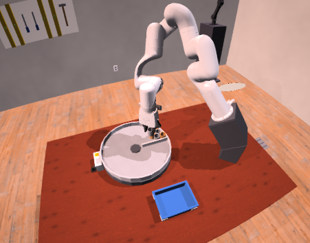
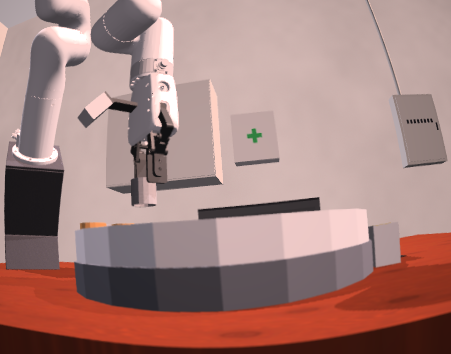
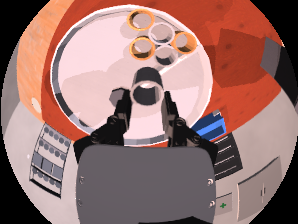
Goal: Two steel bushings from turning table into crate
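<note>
We see our gripper clamped on one steel bushing, lifted above the turntable. At two o'clock there, we count three orange bushings and two steel ones.

A workshop corner with plank floor and a red mat

We see a wooden plank floor under a large red mat, a grey wall behind and a beige wall to the right. On the grey wall hangs a tool board with yellow stripes, two blue-handled tools and a hammer, and lower down a small white outlet. A dark cabinet stands in the far corner. From the low exterior view we also see a white box with a green cross, a larger plain grey panel beside it, and a grey box fed by a cable.
</note>
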{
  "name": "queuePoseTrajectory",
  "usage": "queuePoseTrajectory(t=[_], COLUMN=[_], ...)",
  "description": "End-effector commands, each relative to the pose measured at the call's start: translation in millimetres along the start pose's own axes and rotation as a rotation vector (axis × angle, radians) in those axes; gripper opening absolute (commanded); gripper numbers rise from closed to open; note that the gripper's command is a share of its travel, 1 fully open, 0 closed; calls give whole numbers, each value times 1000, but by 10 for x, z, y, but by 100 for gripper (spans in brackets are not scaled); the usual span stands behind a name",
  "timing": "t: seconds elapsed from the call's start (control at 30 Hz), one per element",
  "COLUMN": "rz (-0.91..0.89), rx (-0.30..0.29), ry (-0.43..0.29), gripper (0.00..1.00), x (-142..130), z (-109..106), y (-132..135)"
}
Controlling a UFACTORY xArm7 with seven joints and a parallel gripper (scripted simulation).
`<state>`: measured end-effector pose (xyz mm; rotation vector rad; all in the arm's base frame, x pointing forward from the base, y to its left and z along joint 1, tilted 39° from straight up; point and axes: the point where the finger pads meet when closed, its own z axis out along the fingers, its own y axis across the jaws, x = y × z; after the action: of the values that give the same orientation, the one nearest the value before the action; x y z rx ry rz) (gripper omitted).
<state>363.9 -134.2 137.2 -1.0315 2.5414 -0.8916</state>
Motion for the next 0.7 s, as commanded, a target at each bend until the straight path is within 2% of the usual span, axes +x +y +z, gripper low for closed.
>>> queuePoseTrajectory(t=[0.0,0.43,0.67], rz=[0,0,0], rx=[2,2,1], ry=[-2,-2,-2], gripper=[0,0,0], x=[-8,-83,-318], z=[-6,-6,-6], y=[-7,64,286])
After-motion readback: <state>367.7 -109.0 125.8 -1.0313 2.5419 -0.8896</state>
